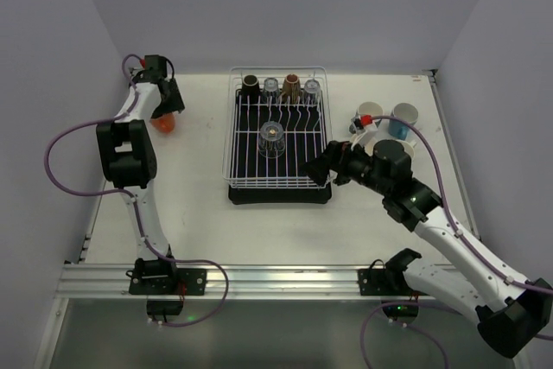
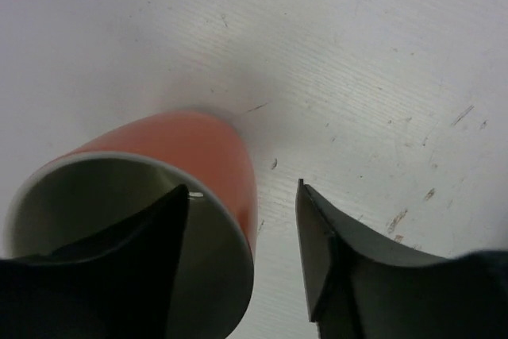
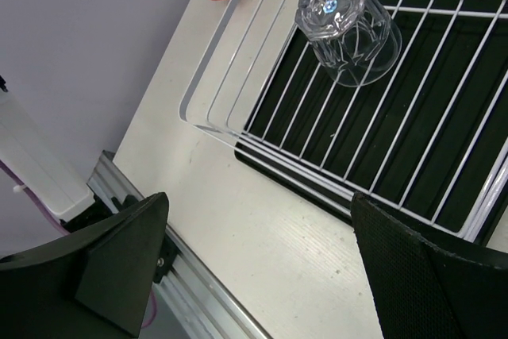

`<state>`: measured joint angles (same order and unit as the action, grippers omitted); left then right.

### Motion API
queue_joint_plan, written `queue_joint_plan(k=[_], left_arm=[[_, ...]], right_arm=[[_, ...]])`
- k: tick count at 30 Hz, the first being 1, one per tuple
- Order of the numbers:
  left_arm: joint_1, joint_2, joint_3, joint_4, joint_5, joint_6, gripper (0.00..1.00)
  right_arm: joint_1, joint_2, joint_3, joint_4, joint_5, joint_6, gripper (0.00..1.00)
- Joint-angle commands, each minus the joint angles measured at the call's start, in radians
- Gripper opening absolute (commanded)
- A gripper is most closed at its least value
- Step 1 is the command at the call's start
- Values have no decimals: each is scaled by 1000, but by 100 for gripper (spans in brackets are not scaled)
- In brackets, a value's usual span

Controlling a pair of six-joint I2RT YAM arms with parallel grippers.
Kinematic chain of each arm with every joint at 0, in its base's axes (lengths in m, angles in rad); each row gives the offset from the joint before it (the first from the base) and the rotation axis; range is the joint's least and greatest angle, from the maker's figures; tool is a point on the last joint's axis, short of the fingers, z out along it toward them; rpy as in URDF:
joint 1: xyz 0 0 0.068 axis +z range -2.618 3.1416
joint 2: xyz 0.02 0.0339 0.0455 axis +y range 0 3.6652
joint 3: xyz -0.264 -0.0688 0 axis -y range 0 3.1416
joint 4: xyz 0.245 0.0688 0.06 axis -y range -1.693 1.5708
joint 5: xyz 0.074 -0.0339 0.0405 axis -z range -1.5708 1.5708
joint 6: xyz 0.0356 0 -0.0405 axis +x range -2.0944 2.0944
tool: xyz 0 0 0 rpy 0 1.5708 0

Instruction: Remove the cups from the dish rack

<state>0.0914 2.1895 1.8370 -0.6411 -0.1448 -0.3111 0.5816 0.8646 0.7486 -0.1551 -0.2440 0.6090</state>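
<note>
In the upper left of the top view, the left gripper [image 1: 162,111] is hanging over an orange cup [image 1: 163,124] that is standing upright on the white table [image 1: 199,213], well apart from the dish rack [image 1: 276,181]. The left wrist view is showing the left gripper [image 2: 242,188] spread. One finger [image 2: 151,228] is dipping inside the orange cup [image 2: 198,136], and the other [image 2: 325,236] is sitting outside to the right with a gap showing between it and the cup wall. The dish rack is sitting mid-frame on its black drip tray [image 1: 278,195]. Along its far edge a dark cup [image 1: 251,85], a small clear glass [image 1: 271,86], a brown cup [image 1: 291,87] and another clear glass [image 1: 312,90] are standing in a row. A clear tumbler [image 1: 272,138] is resting upside down near the rack's middle. The right gripper [image 1: 316,170] is hovering at the rack's lower right corner. In the right wrist view the right gripper [image 3: 259,200] is gaping wide and gripping nothing. It is looking down on the rack's rim [image 3: 230,129], with the clear tumbler [image 3: 347,25] toward the upper right of that frame. To the right of the rack, a cream mug [image 1: 369,113] and a blue cup [image 1: 403,116] are standing side by side on the table.
</note>
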Motion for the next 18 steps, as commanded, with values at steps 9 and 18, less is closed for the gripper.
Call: queue_joint_plan(k=[9, 18], left_arm=[[8, -276, -11, 90, 71, -55, 100], [-73, -735, -436, 354, 281, -183, 100]], right_arm=[[4, 138, 198, -75, 121, -120, 96], [6, 372, 414, -158, 213, -230, 47]])
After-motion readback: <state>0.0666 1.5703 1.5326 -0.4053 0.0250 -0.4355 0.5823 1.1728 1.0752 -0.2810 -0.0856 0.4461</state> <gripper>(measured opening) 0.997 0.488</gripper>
